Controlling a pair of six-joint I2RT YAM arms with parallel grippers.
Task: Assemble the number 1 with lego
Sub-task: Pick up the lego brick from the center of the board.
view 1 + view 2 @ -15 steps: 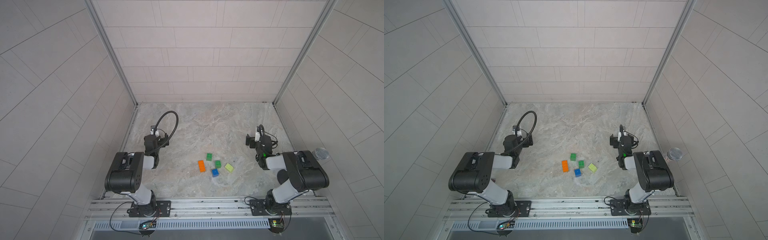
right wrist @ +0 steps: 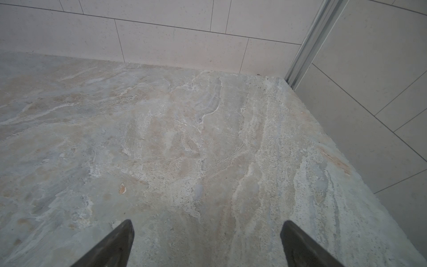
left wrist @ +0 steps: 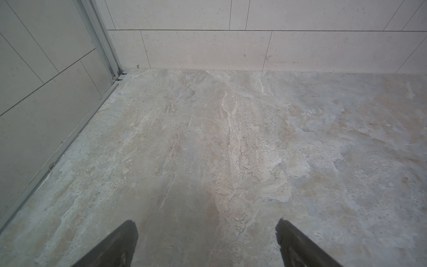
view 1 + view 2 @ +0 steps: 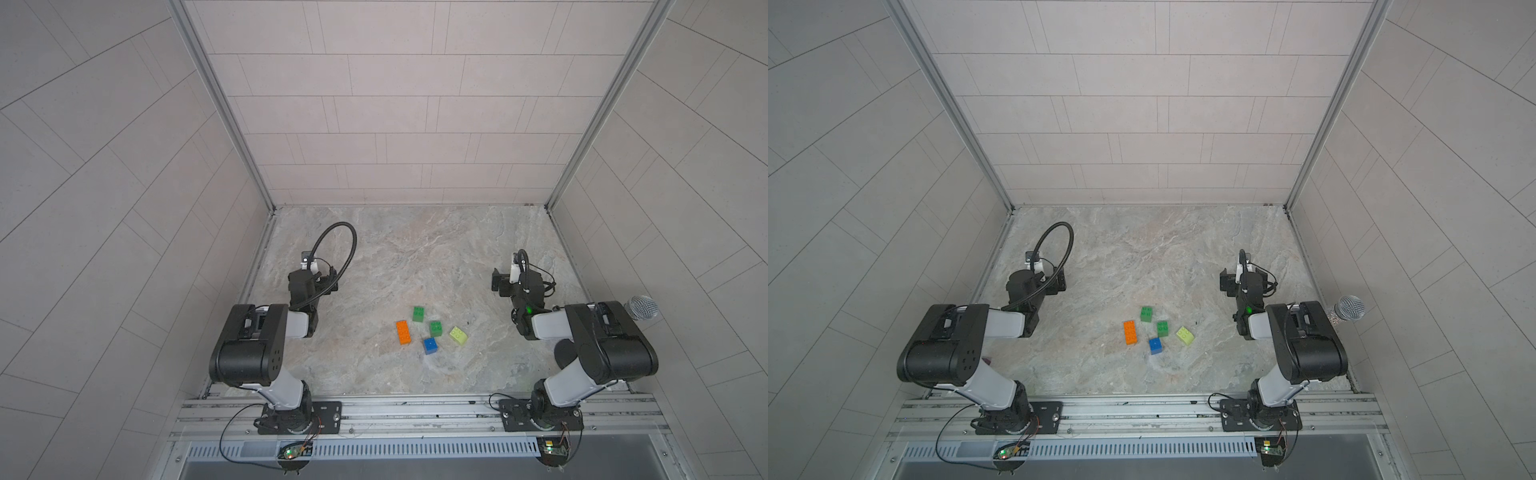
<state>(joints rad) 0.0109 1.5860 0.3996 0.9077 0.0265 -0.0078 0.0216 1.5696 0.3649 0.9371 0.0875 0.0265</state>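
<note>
Vs the frame half a sec ago: no change. Bricks and both arms sit where they were.

The number 1 isn't built; its 5 bricks lie loose on the desk [image 4: 415, 257], none joined. They form a small cluster nearer the desk edge by the arm bases than the back edge, about mid-width, between the two arms.
- orange brick [image 4: 403, 332]: the long one, on the left-arm side of the cluster.
- far green brick [image 4: 419, 314]: closest to the back edge.
- near green brick [image 4: 436, 328]: mid-cluster, just beside the blue.
- blue brick [image 4: 430, 345]: closest to the base-side edge.
- lime brick [image 4: 458, 336]: right-arm side, turned at an angle.

All 5 show the same in both top views, e.g. orange [image 4: 1130, 332].

Left tool [image 3: 206, 221]: fingers wide apart, holding nothing, bare desk between them, facing the back-left corner. It is well apart from the bricks.

Right tool [image 2: 207, 221]: also wide, nothing in it, facing the back-right corner and well apart from the bricks.
</note>
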